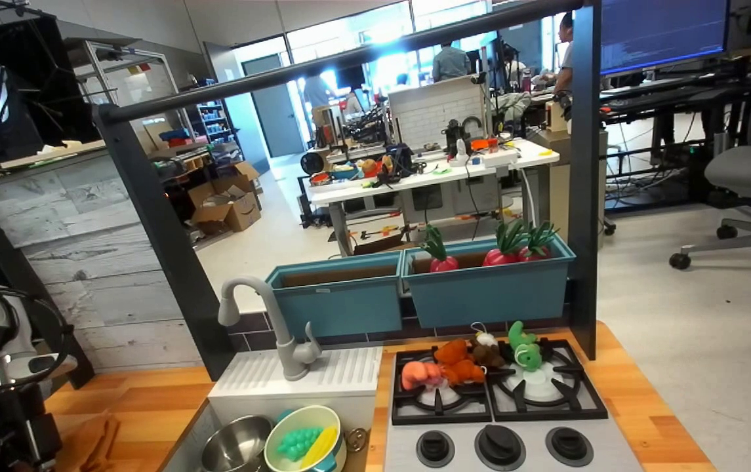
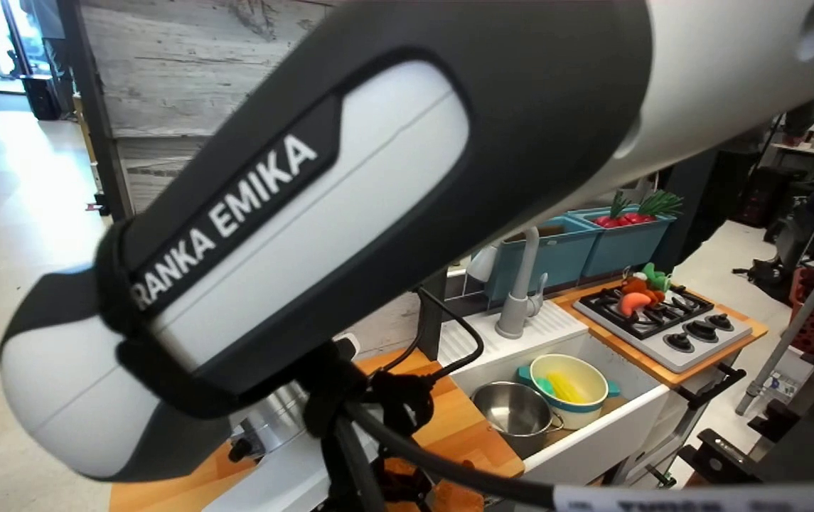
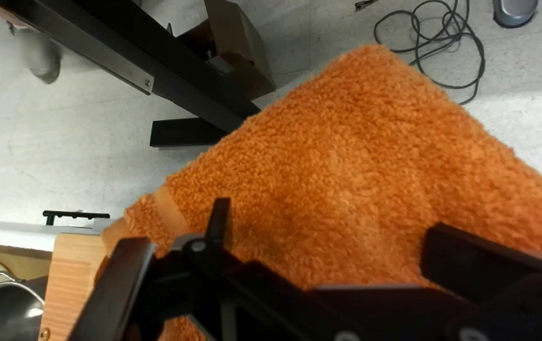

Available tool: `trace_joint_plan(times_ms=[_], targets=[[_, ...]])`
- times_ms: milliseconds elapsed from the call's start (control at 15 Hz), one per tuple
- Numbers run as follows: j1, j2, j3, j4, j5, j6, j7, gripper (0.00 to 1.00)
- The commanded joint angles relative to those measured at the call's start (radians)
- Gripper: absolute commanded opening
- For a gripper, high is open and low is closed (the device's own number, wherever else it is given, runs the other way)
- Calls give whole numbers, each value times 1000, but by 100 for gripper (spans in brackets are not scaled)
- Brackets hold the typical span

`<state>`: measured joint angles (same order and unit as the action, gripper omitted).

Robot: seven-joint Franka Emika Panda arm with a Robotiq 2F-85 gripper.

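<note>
My gripper (image 3: 330,237) is open, its two black fingers wide apart in the wrist view. A fluffy orange cloth (image 3: 360,156) lies right before the fingers and fills the space between them. Whether the fingers touch it I cannot tell. Its near part is hidden behind the gripper. The cloth (image 1: 94,444) also shows on the wooden counter in an exterior view, at the lower left beside the arm. In an exterior view the arm hides most of the counter, and a bit of the orange cloth (image 2: 458,496) shows at the bottom.
The sink holds a metal pot (image 1: 237,442) and a cream pot (image 1: 270,440) with green and yellow toy food. The faucet (image 1: 277,321) stands behind. Plush toys (image 1: 457,367) lie on the stove (image 1: 408,419). Teal planters (image 1: 336,308) hang behind. A dark frame post (image 3: 181,71) shows near the cloth.
</note>
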<state>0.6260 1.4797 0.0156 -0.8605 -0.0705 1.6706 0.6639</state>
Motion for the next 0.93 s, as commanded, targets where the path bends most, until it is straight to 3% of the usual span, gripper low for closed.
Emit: trace_joint_plan(times_ms=[0,467,867], targets=[[-59,60,-16,-7,20,22,17,100],[-186,78,-23,0,74,-51,34,100],[-129,73,5,17,46,-41,-2,100]])
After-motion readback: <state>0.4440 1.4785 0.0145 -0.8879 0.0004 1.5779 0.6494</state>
